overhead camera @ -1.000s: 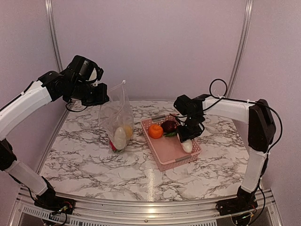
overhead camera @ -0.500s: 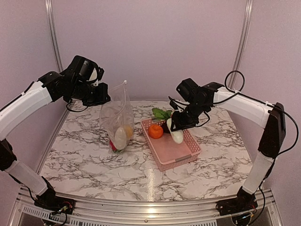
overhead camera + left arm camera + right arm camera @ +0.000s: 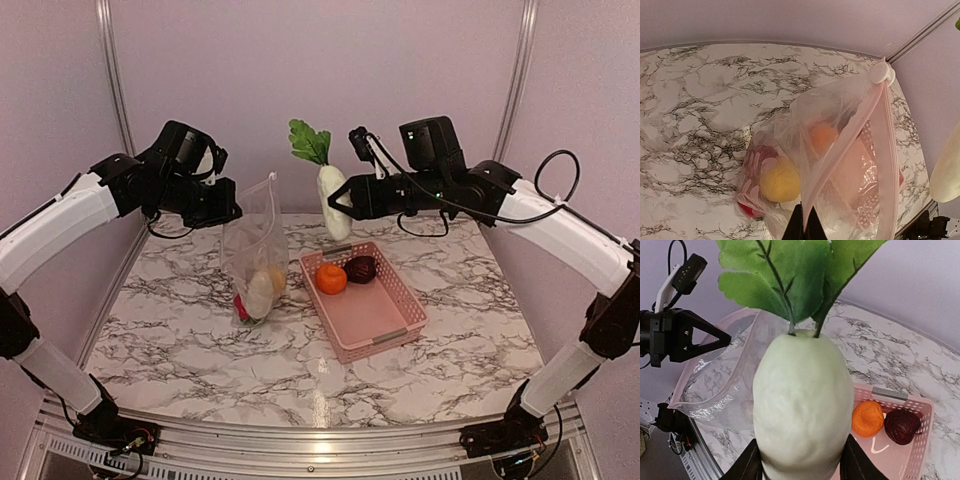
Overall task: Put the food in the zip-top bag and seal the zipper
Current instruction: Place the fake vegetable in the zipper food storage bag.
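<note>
The left arm (image 3: pixel 70 215) is reaching up and inward from the left. Its left gripper (image 3: pixel 230 212) is clamping tight on the upper left edge of the zip-top bag (image 3: pixel 255 245), holding it upright on the marble table (image 3: pixel 170 330). The bag is hanging clear and crinkled, just left of the pink basket (image 3: pixel 385 340). Its zipper (image 3: pixel 890 160) is showing as 2 pinkish strips spreading apart from a white slider (image 3: pixel 882 74) at the top corner, so the mouth is standing open. A pale ball (image 3: pixel 258 292), a yellow ball (image 3: pixel 782 180) and a red piece (image 3: pixel 746 207) are lying at the bottom.

Right of the bag, the white radish (image 3: pixel 333 200) is hanging in the air, green leaves up, above the basket's far end and near the bag's mouth. The right gripper (image 3: pixel 345 203) is gripping it at about half spread, its fingers (image 3: pixel 752 462) pressing both flanks. The right arm (image 3: pixel 560 225) is stretching in level from the right.

Below, an orange ball (image 3: pixel 331 278) and a dark purple ball (image 3: pixel 361 268) are sitting side by side at the basket's far end, and its near half is lying open. Open air is separating radish and bag.
</note>
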Controlling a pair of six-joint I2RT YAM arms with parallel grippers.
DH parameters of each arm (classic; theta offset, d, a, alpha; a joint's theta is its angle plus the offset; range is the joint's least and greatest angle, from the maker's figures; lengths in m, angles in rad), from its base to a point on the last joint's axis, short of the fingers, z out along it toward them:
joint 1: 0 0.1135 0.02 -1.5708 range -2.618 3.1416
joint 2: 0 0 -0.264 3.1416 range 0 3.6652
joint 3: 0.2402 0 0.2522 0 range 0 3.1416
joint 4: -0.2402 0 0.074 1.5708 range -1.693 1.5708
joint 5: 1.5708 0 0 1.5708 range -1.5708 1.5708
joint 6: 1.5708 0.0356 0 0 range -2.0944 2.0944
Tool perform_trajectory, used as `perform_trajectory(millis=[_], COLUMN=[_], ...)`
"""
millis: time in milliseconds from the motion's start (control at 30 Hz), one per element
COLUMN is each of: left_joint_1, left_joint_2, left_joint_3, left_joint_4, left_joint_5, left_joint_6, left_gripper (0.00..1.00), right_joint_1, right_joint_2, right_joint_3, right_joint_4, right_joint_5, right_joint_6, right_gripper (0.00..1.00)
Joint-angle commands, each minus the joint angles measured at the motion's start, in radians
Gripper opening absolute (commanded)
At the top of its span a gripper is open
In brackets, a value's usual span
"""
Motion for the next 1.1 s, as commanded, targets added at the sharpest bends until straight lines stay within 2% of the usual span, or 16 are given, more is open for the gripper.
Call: perform_trajectory(millis=[0,267,633,867,1000,1067], left_joint_1=[0.005,0.006,0.007,0.007,0.007,0.007], left_joint_2=[0.025,0.044,0.063,0.061,0.059,0.061], left_joint_3=[0.003,0.011,0.030,0.063,0.072,0.071], left_joint_4=[0.025,0.059,0.071,0.071,0.070,0.071], left_joint_5=[0.024,0.060,0.085,0.108,0.105,0.106], left_joint_6=[-0.014,-0.049,-0.060,-0.085,-0.088,-0.090], left_gripper=[0.00,0.00,0.00,0.00,0.00,0.00], right_joint_1=[0.029,0.065,0.085,0.097,0.098,0.098], right_joint_2=[0.023,0.082,0.191,0.238,0.244,0.255], right_joint_3=[0.054,0.068,0.133,0.086,0.031,0.025], right_joint_4=[0.185,0.380,0.489,0.556,0.630,0.635], right_joint_5=[-0.041,-0.092,-0.156,-0.171,-0.174,-0.181], right_joint_6=[-0.006,0.027,0.026,0.038,0.032,0.026], right_gripper=[0.28,0.28,0.28,0.28,0.32,0.37])
